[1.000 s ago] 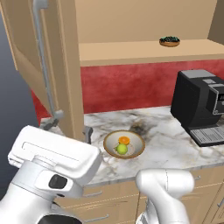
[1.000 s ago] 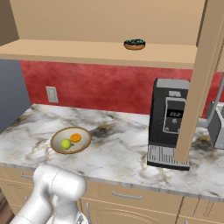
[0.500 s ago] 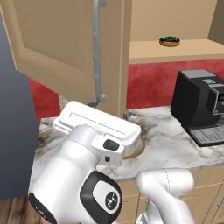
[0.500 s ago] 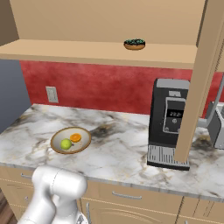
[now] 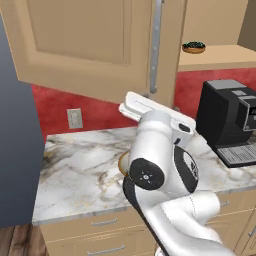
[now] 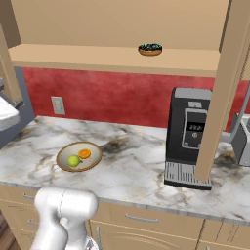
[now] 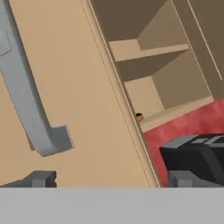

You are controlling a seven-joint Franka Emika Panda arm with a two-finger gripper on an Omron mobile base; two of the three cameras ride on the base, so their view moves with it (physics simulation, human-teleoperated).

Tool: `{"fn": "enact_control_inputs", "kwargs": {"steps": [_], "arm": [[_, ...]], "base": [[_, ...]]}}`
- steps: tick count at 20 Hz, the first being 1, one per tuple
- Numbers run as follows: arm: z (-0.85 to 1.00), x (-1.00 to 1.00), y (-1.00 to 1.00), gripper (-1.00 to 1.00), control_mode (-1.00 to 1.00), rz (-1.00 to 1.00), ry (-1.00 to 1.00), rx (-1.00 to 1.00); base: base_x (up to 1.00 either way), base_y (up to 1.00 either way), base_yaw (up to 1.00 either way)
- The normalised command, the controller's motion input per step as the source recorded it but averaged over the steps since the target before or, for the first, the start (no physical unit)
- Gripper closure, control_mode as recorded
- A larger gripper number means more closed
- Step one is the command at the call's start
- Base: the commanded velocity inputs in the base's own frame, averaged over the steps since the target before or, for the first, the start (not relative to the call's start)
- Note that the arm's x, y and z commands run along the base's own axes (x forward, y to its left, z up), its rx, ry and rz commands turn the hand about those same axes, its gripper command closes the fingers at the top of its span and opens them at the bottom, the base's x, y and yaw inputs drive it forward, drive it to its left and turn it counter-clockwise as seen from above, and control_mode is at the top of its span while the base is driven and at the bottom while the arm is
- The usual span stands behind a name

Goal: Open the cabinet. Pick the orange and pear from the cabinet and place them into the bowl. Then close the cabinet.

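Door (image 5: 100,45) of the cabinet now swings much further across my left base view than it did a second ago, when it stood wide at the far left and the shelf was open to sight; now its panel and long silver handle (image 5: 156,47) cover most of the upper frame. My arm has swung up with it and stands large in front of the counter (image 5: 80,170), where before it sat low at the corner.

My pincer (image 7: 107,178) is spread wide, gripping nothing; its two dark tips rise at the bottom of the hand view, one on each side of the door's edge, with the handle (image 7: 26,100) just above the left tip. I cannot tell whether either tip touches the wood.

The bowl (image 6: 79,156) sits on the counter left of the coffee machine (image 6: 190,136), unmoved, with the orange (image 6: 84,153) and the pear (image 6: 73,160) lying in it side by side. In the left base view my arm hides all but a sliver of the bowl's rim (image 5: 121,164).

A small dark-iced doughnut lies on the cabinet shelf. In the hand view it shows only as a tiny spot at the door's edge, too small to make out.
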Motion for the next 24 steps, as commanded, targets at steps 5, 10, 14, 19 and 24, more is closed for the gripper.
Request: {"fn": "enact_control_inputs", "kwargs": {"steps": [5, 10, 14, 19, 24], "arm": [[-0.15, 1.00, -0.81, -1.00, -1.00, 0.21, 0.05, 0.19], [-0.25, 1.00, -0.46, -1.00, -1.00, 0.18, 0.10, 0.09], [-0.21, 1.00, -0.21, -1.00, -1.00, 0.12, 0.09, 0.04], [-0.09, 1.00, -0.13, -1.00, -1.00, 0.06, 0.14, 0.04], [0.00, 0.98, -0.10, -1.00, -1.00, 0.01, 0.15, 0.04]], "base": [[0.00, 0.00, 0.00], [0.00, 0.00, 0.00], [0.00, 0.00, 0.00], [0.00, 0.00, 0.00], [0.00, 0.00, 0.00]]}}
